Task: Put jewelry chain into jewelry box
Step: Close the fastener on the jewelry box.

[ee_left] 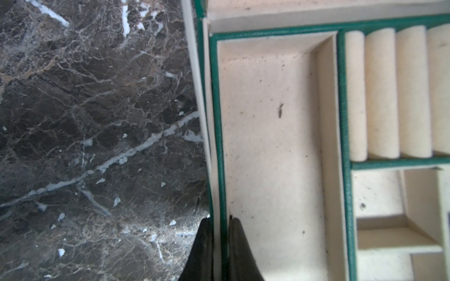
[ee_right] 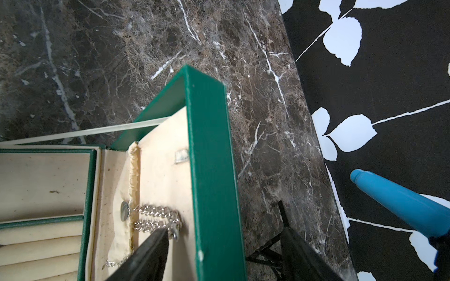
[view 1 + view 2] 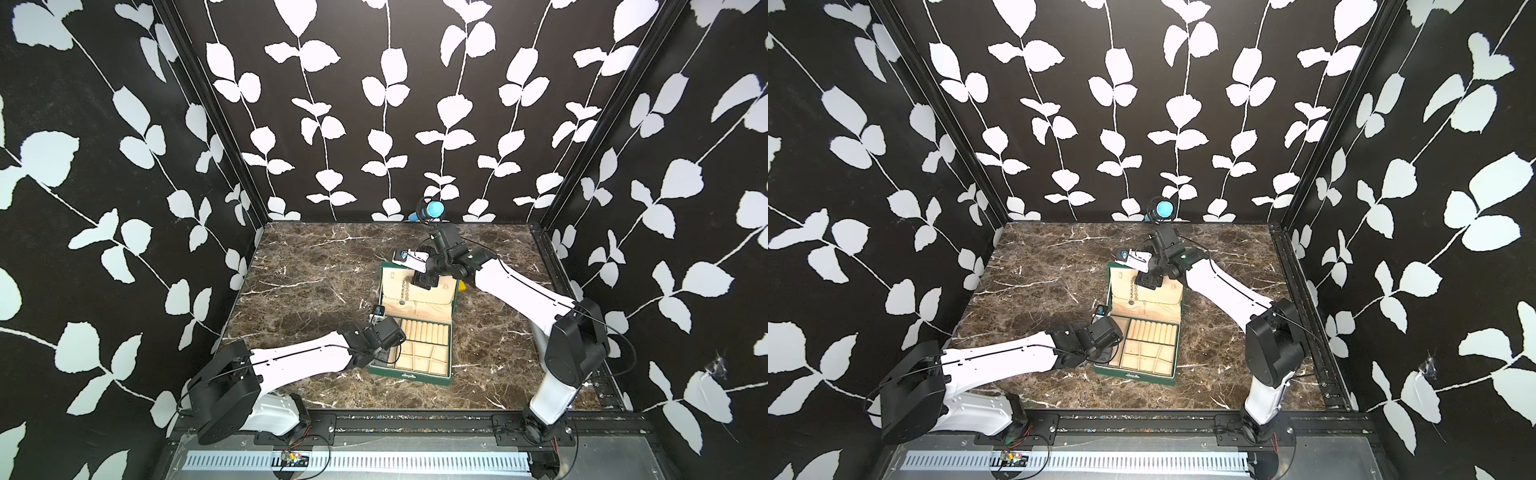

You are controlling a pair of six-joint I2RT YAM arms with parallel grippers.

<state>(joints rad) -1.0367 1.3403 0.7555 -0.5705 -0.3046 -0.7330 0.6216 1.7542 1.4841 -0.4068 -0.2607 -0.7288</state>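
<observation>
The dark green jewelry box stands open mid-table with its lid raised. The pale jewelry chain lies doubled against the lid's cream lining. My right gripper is open and straddles the lid's top edge. One finger is inside right by the chain's clasp end, the other outside over the table. Nothing is held between them. My left gripper is shut on the box's left wall, beside a long bare compartment.
A yellow block lies behind the lid's right side, partly hidden by the right arm. A blue cylinder on a black base stands at the back wall. Dark marble table surrounds the box, with patterned walls on three sides.
</observation>
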